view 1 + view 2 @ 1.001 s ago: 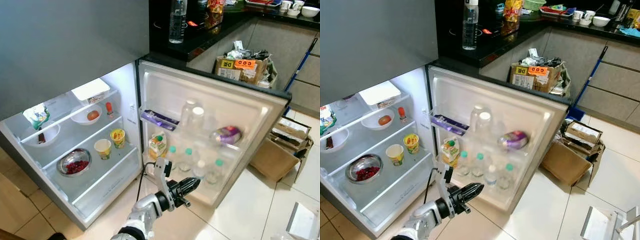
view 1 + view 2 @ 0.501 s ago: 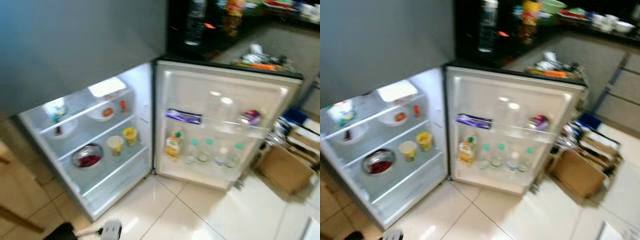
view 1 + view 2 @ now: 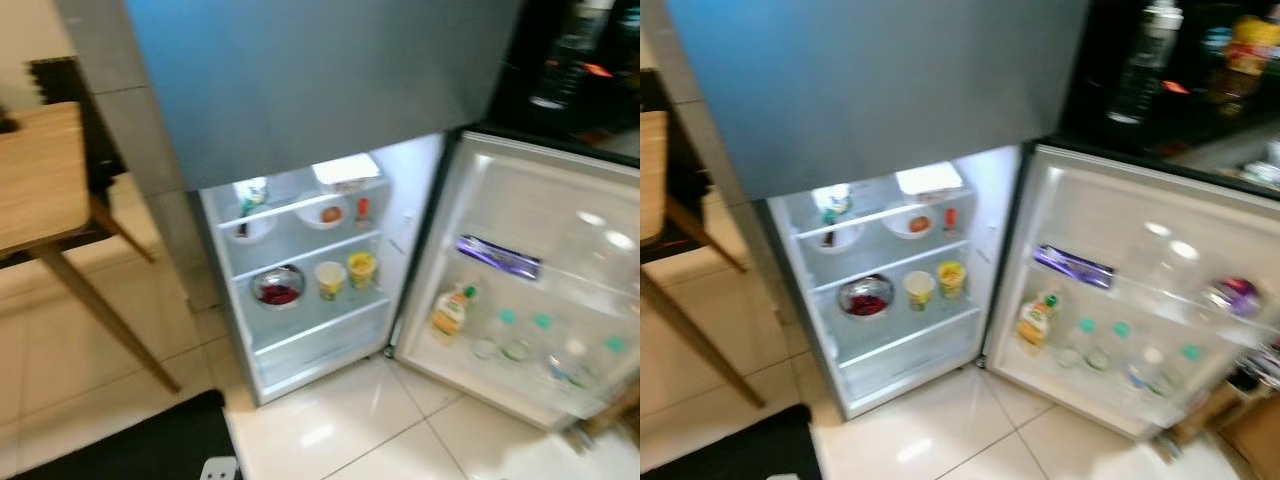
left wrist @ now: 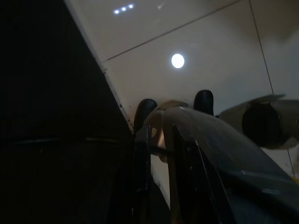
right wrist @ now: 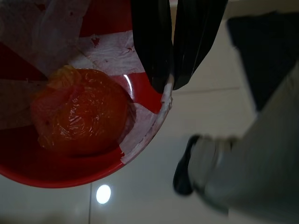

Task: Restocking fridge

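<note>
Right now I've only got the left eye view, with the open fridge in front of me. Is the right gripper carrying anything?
Observer: Yes. The right gripper is shut on the rim of a red bowl.
Operator: What's in the bowl?
Observer: One round orange-red item wrapped in clear film. I can't tell what food it is.
Operator: And where's the left gripper?
Observer: The left gripper hangs low over the pale floor tiles, right at the edge of a dark mat.
</note>
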`<state>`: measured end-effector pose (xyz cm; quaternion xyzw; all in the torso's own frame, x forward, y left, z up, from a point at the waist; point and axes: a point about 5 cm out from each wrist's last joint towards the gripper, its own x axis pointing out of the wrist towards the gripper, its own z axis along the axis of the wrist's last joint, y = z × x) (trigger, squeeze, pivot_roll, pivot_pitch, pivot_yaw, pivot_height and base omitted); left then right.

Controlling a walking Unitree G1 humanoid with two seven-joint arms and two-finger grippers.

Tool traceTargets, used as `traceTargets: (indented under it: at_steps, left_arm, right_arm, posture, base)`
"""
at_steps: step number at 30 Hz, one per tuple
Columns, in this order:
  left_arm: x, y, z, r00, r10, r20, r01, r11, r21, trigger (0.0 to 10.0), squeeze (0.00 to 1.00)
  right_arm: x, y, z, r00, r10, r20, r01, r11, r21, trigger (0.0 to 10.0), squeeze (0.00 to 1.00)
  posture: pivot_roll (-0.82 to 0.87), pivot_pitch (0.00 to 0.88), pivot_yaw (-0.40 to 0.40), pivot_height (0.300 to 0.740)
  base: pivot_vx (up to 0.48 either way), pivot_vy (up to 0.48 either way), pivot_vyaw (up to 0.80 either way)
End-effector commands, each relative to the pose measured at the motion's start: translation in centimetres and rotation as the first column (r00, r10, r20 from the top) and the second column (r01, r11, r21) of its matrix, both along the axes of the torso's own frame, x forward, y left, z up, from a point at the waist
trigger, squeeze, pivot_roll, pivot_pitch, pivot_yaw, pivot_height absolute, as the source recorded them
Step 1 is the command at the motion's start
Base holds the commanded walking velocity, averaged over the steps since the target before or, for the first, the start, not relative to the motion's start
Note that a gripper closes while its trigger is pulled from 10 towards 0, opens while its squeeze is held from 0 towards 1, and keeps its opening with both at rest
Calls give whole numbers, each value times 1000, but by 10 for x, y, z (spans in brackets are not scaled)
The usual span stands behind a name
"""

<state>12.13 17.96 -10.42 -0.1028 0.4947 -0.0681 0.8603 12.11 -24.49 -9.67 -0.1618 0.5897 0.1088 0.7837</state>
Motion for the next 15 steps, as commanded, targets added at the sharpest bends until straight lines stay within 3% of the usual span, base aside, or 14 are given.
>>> traceTargets:
  at_steps: [1, 11, 15]
  left_arm:
    - [-1, -2, -1, 1000, -14, -9, 14, 1000, 7, 10000, 0]
    - [-2, -1, -1, 1000, -14, -17, 14, 1000, 16, 10000, 0]
    - [-1, -4, -2, 1000, -18, -21, 18, 1000, 16, 10000, 0]
  right_arm:
    - [-4, -3, 0, 1000, 8, -6, -8, 1000, -10, 10000, 0]
    - [1, -1, 0, 1000, 22, 6, -22, 1000, -13, 10000, 0]
    - [11, 4, 2, 999, 45, 31, -45, 999, -14, 10000, 0]
  posture:
    - [-86, 9, -50, 740]
    - [-79, 0, -52, 740]
    - [-73, 0, -51, 740]
  base:
    - [0, 0, 744]
    - [0, 0, 744]
    - [0, 0, 742]
